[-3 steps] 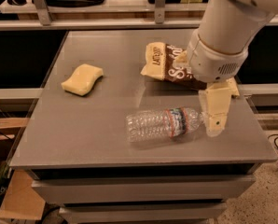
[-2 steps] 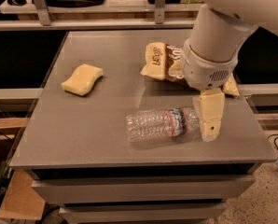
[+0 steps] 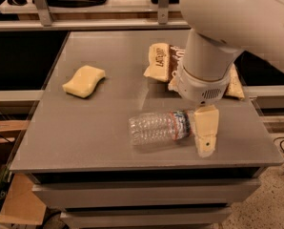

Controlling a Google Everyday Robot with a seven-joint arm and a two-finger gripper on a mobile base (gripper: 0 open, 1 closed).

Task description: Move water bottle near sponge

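Lying on its side near the front edge of the table, water bottle, well apart from sponge; gripper at its cap end, opening not discernible; probably light, crushable, prone to rolling; grasp across ribbed middle.

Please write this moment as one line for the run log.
tool: low beside cap end of water bottle | bottle: on its side on table | sponge: back left, apart | task: not yet done

The water bottle was clear and ribbed, with a red-and-blue band; the sponge was pale yellow. The cream gripper hung near the grey table's front right corner.
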